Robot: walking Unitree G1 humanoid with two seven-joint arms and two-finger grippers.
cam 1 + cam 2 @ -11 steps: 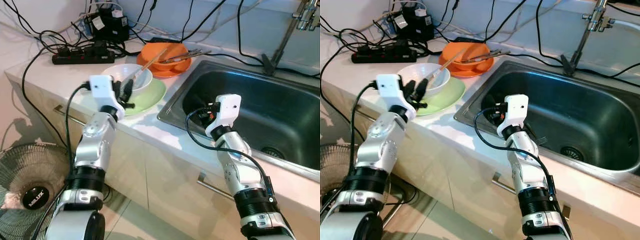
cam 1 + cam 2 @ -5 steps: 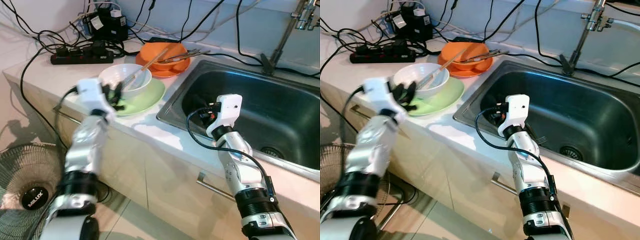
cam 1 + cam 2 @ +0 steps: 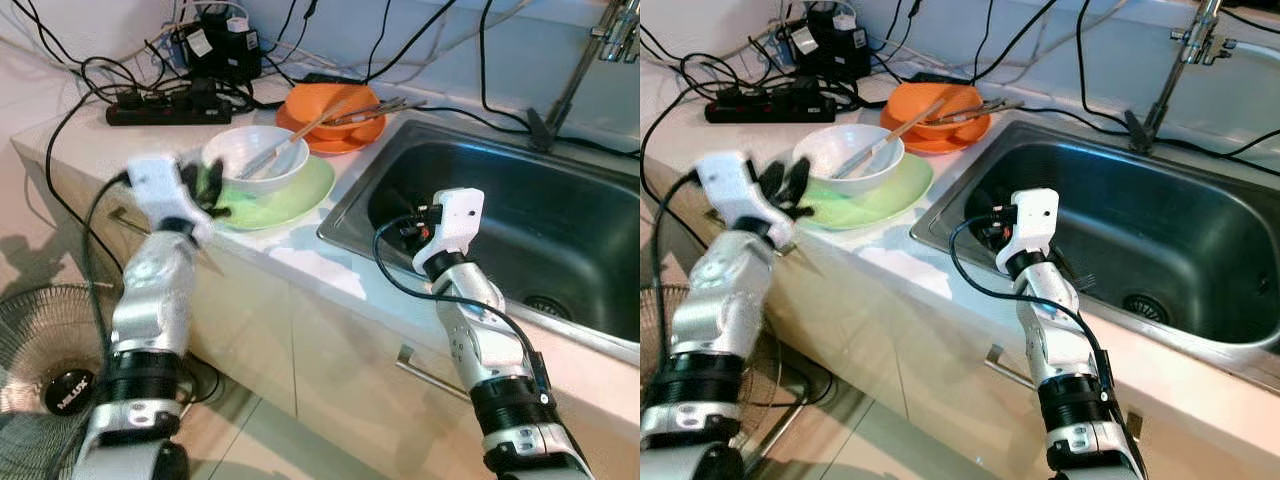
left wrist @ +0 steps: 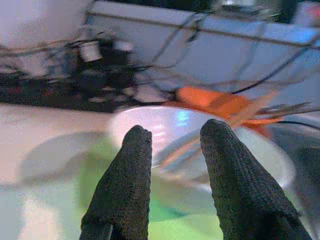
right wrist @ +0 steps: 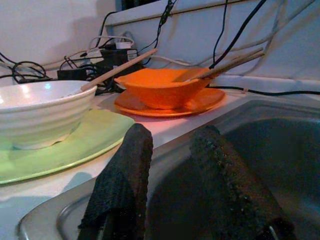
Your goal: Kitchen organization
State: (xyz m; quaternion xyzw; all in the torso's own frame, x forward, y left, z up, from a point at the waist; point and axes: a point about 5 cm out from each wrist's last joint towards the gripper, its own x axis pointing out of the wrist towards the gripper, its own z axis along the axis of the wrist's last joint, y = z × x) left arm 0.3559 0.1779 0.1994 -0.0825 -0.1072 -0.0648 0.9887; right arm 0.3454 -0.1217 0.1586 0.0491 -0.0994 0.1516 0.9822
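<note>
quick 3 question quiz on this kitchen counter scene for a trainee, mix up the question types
1. True or false: the white bowl stands on the green plate.
2. Which gripper is nearer the white bowl? A) left gripper B) right gripper
3. Fill in: the orange bowl sits on an orange ____.

Key
1. True. The bowl rests on the green plate, with chopsticks leaning in it.
2. A. The left gripper is open beside the green plate's edge, while the right gripper is open at the sink rim.
3. Plate. The orange plate is under it, beside the sink.
</note>
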